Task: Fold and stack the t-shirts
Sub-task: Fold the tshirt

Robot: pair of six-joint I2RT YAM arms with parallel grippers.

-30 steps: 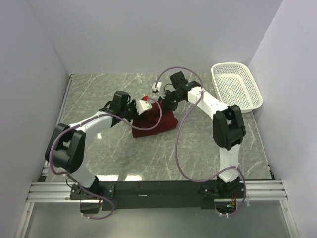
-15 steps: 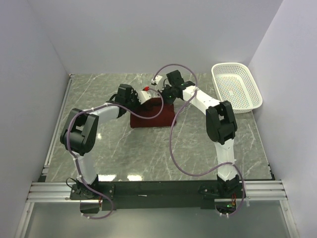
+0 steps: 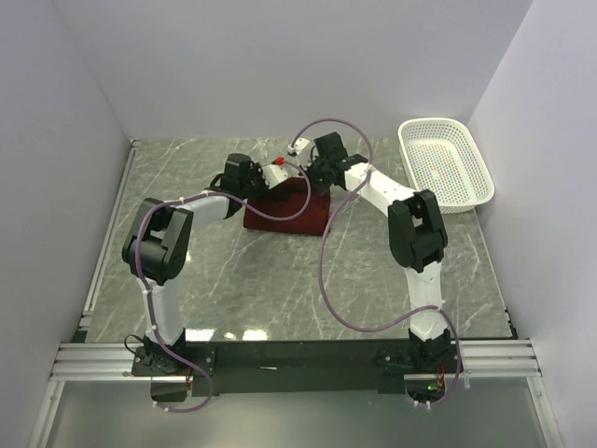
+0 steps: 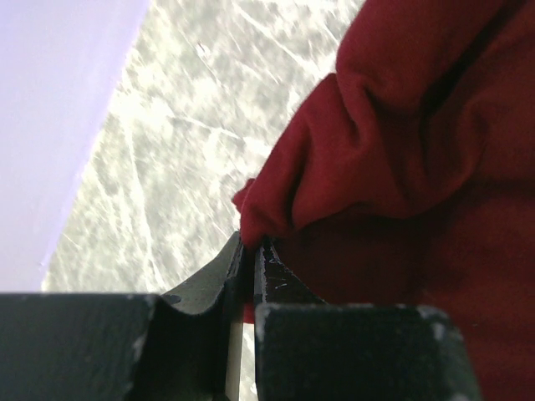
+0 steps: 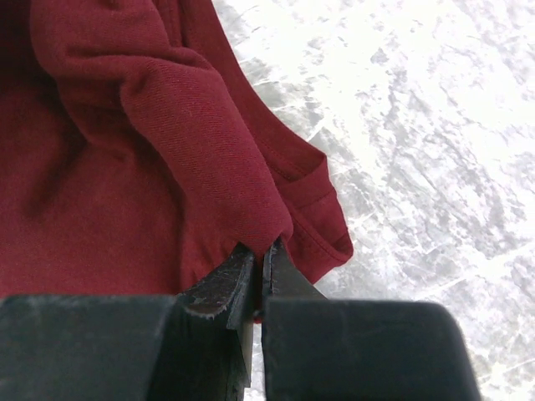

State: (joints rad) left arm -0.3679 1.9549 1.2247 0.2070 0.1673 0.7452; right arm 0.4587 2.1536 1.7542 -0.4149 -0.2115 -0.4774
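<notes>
The grey marble-look table (image 3: 233,280) is holding the dark red cotton t-shirt (image 3: 284,213), bunched near its far middle. The left gripper (image 4: 253,251) is pinching cloth on the shirt's left side and the right gripper (image 5: 261,255) on its right, both clamped tight. I think they should be moving together and level, so it lands flat.

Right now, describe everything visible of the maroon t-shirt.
The maroon t-shirt is plain, knit-looking cloth, bunched into a partly folded bundle on the marbled table, far middle. The left gripper and right gripper each pinch a fold of it in shut jaws. A hemmed edge lies beside the right one.
</notes>
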